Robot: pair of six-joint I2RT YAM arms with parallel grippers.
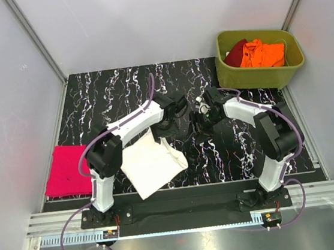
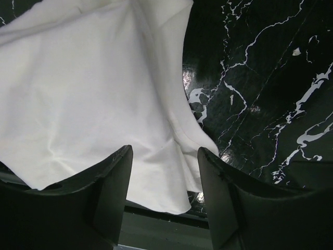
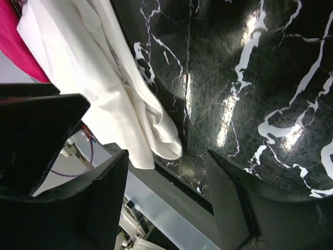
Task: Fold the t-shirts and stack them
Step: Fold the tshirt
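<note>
The white t-shirt (image 1: 150, 166) lies rumpled and only partly flattened on the black marbled table (image 1: 109, 95). It sits left of the middle, and its nearest corner reaches the near edge. The magenta-pink t-shirt (image 1: 63, 170) lies folded flat against the left edge, close to the near left corner. At the far right corner stands an olive-green tub (image 1: 262, 73) with the orange t-shirt (image 1: 264, 53) and the dark red t-shirt (image 1: 235, 51) bunched inside it.

Both arms reach toward the middle of the table, and their grippers face each other at the white t-shirt's right edge. The left gripper (image 2: 165, 159) has its fingers apart with nothing pinched, and the white cloth lies below them. The right gripper (image 3: 166, 156) is also spread and empty, over bare table beside the white t-shirt's bunched edge.
</note>
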